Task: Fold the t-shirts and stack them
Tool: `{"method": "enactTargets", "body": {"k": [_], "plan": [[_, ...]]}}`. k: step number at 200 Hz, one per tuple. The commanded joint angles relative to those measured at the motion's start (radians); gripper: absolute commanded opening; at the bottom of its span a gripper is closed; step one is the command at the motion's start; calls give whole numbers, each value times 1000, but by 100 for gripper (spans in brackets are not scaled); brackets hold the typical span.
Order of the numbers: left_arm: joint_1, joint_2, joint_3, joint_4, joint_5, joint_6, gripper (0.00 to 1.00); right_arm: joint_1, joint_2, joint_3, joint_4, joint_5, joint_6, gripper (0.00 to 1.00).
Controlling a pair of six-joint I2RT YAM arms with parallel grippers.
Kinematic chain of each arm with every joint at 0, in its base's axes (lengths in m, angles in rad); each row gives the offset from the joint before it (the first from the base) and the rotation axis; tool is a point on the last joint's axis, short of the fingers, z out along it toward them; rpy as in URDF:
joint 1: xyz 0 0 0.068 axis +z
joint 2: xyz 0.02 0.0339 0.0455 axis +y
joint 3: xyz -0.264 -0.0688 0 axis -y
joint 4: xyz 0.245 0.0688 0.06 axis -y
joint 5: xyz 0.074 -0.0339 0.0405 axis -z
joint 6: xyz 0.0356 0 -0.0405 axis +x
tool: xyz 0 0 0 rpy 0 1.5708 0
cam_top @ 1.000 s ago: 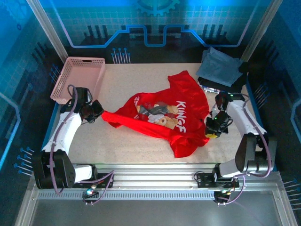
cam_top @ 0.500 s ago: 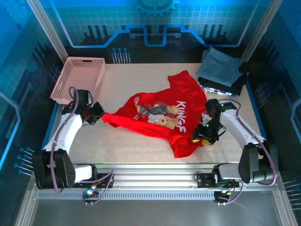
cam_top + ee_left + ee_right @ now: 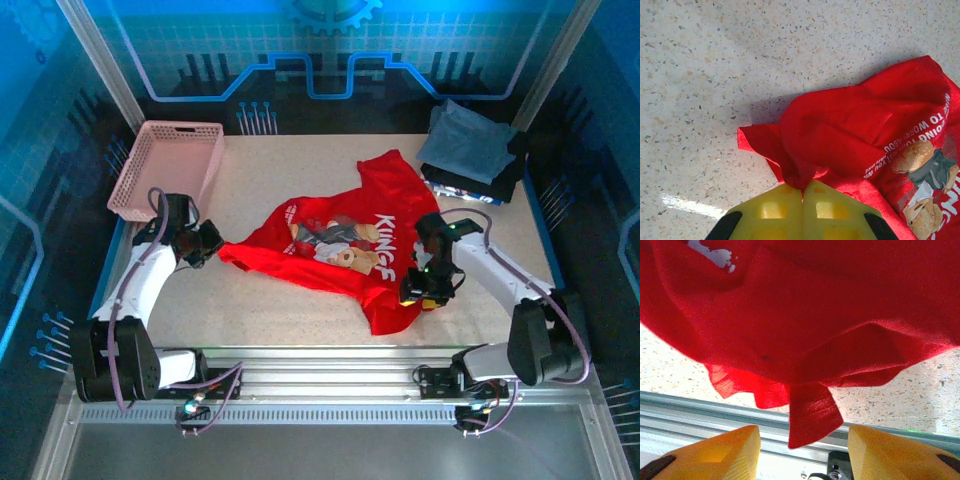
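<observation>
Red t-shirt [image 3: 345,245] being held at one edge mid-table; folding not yet begun.

The shirt is lying crumpled, print up, in the middle of the table [image 3: 270,170], between the two arms. Its left edge is being pinched by the left gripper [image 3: 802,192], jaws pressed together on a bunched fold. The right gripper [image 3: 416,291] is being held at the near-right hem with jaws standing apart; a red flap is hanging between the fingers [image 3: 727,450], and nothing is being clamped. Folded shirts [image 3: 470,150], grey-blue over dark, are lying stacked at the far right corner, so part of the task is judged done. This shirt is left to be flattened, folded and stacked. The stack's lower layers are being hidden, so their number cannot be told. The pink basket [image 3: 165,165] is standing far left.
</observation>
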Motion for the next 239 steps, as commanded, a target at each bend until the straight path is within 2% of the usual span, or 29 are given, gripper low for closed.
{"method": "enactTargets", "body": {"k": [1,44,53,82,98,112,134,164,184,209,239], "plan": [[10,-29,-17,7,28,1,0,32,31,2,4,46,24,50],[10,-41,-23,3,23,6,0,55,78,-10,19,82,61,46],[10,-43,-23,0,21,9,0,55,85,-17,30,83,70,41],[10,-54,-19,-17,9,23,0,51,57,-13,24,117,96,15],[16,-61,-13,-29,0,32,0,45,21,19,-18,133,93,5],[31,-67,-4,-36,11,30,0,35,-15,67,-70,146,80,0],[65,-76,28,-51,37,24,0,-7,-78,163,-142,131,51,0],[114,-81,132,-71,84,5,0,-127,-129,362,-187,30,-4,0],[119,-54,253,-80,106,-7,0,-218,-111,529,-182,-118,-33,0],[120,-12,437,-59,133,-50,0,-297,-46,791,-142,-310,-36,0],[123,42,667,2,160,-99,0,-366,93,1179,-118,-435,23,0]]}}
